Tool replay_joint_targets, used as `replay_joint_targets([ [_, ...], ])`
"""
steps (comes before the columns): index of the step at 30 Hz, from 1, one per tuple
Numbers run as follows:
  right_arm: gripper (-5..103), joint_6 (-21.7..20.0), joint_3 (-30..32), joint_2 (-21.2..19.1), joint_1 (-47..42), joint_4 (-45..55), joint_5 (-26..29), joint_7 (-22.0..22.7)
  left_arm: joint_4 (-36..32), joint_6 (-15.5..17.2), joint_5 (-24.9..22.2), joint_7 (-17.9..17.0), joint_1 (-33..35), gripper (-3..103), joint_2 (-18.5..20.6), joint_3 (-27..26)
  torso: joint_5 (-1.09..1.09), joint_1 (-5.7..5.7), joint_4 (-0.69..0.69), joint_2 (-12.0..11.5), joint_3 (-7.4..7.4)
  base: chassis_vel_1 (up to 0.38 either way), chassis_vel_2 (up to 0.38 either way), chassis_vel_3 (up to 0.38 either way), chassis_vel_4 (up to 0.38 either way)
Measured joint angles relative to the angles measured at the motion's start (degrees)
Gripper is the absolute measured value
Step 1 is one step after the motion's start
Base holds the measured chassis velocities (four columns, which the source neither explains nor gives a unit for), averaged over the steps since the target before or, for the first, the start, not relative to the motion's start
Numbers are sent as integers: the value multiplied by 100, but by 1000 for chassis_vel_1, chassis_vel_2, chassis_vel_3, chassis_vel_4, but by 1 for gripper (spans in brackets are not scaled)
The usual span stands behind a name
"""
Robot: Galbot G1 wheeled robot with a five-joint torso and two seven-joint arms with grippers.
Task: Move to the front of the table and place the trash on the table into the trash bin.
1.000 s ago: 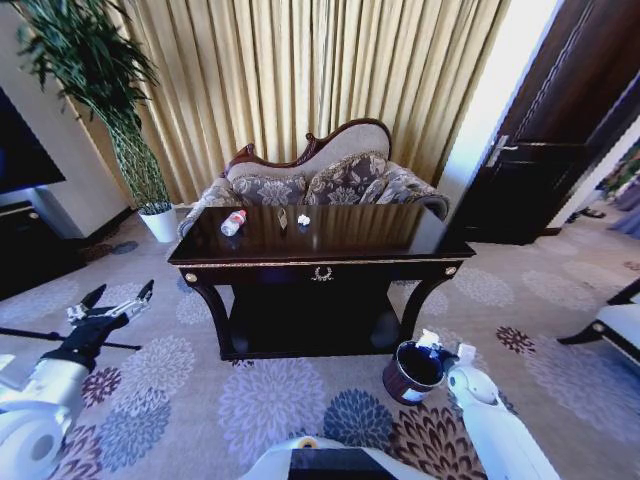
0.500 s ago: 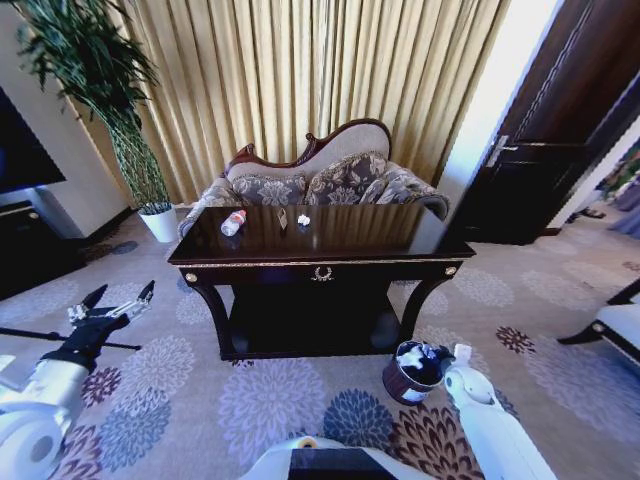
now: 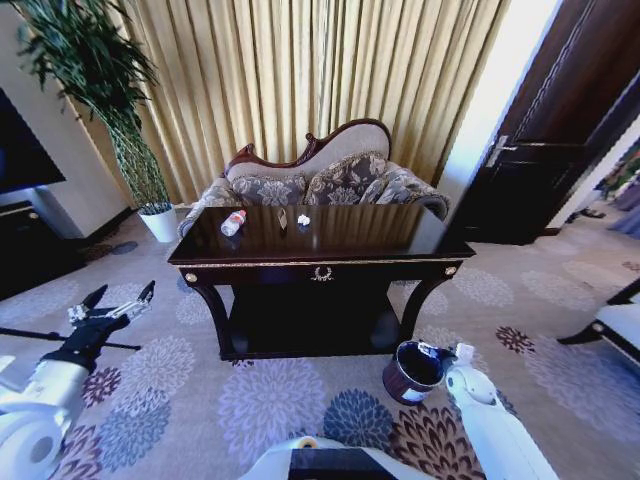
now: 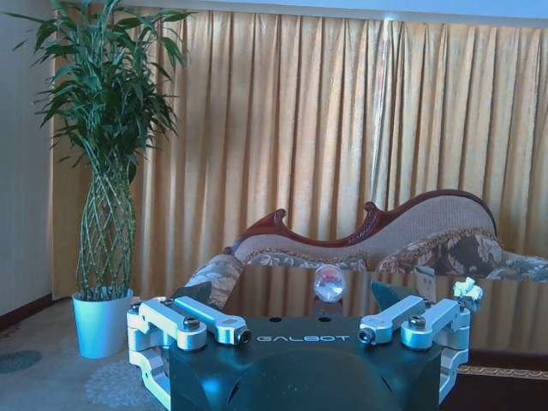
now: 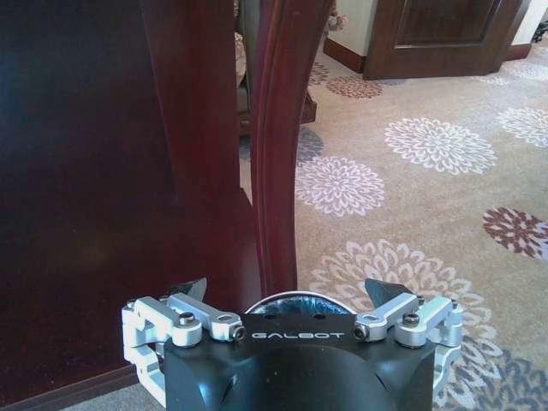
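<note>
Head view: the dark glossy desk [image 3: 320,262] stood centered before a patterned sofa [image 3: 330,180] and gold curtains [image 3: 300,70]. On its top, toward the far left part, lay a small clear bottle [image 3: 233,222] with a red cap; beside it to the right sat a tiny wrapper [image 3: 282,218] and a white paper wad [image 3: 304,219], each apart from the others. The brown trash bin [image 3: 414,371] stood on the flowered carpet [image 3: 270,395] near the desk's front right leg. The right hand [image 3: 447,353] hovered at the bin's rim, on its right side; its finger state could not be told here. The left hand [image 3: 112,302] was held low at the left, well apart from the desk, fingers spread wide and empty. A potted plant [image 3: 100,90] stood at the far left.

Left wrist view: the left hand [image 4: 303,300] showed its fingers wide apart with nothing between them. Beyond it lay the bottle [image 4: 329,282] end-on and the paper wad [image 4: 467,289] on the desk top.

Right wrist view: the right hand [image 5: 288,291] had its fingers wide apart and empty, directly above the bin's rim [image 5: 291,300], near the desk's curved leg [image 5: 281,128]
</note>
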Motion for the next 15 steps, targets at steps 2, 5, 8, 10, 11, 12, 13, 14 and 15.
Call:
replay_joint_targets([
  [2, 100, -1, -1, 7, -2, -3, 1, -1, 11, -25, 2, 3, 16, 100, -6, 2, 0, 0, 0, 0, 0, 0, 0, 0, 0],
  [5, 100, -2, 3, 9, -15, -11, 3, -2, 19, -39, 3, 7, 30, 100, -9, 2, 0, 0, 0, 0, 0, 0, 0, 0, 0],
  [8, 100, -6, 17, 9, -22, -26, 21, -2, 37, -50, 5, 12, 34, 100, -13, 2, 0, 0, 0, 0, 0, 0, 0, 0, 0],
  [10, 100, -10, 24, 9, -22, -30, 27, -2, 38, -51, 6, 24, 38, 100, -14, 2, 0, 0, 0, 0, 0, 0, 0, 0, 0],
  [11, 100, -12, 26, 10, -23, -30, 30, -2, 37, -51, 6, 32, 42, 100, -14, 2, 0, 0, 0, 0, 0, 0, 0, 0, 0],
  [12, 100, -15, 27, 11, -25, -28, 31, -2, 36, -51, 6, 35, 44, 100, -14, 2, 0, 0, 0, 0, 0, 0, 0, 0, 0],
  [13, 100, -23, 27, 14, -33, -13, 32, -2, 35, -52, 6, 38, 43, 100, -13, 1, 0, 0, 0, 0, 0, 0, 0, 0, 0],
  [14, 100, -23, 27, 14, -33, -13, 32, -2, 35, -52, 6, 38, 43, 100, -13, 1, 0, 0, 0, 0, 0, 0, 0, 0, 0],
  [15, 100, -43, 31, 15, -39, 12, 32, -2, 35, -52, 6, 38, 38, 100, -12, 1, 1, 0, 0, 0, 0, 0, 0, 0, 0],
])
